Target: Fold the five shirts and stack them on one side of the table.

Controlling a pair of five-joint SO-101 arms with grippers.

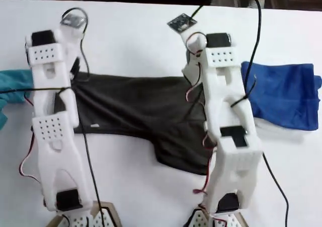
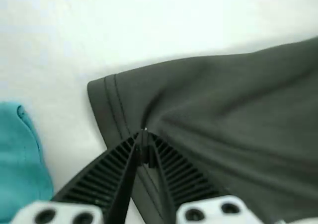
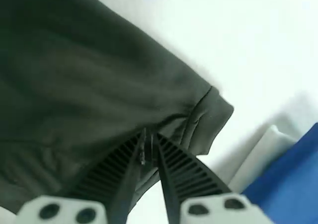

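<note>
One dark grey shirt (image 1: 136,106), spread wide, creased, double-stitched hems.

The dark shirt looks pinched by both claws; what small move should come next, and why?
Probably a slight lift with both arms together. The left gripper and right gripper are each shut on an edge of the dark shirt, which lies spread on the table between a teal shirt and a blue shirt. Lifting that edge evenly would start a fold.
</note>
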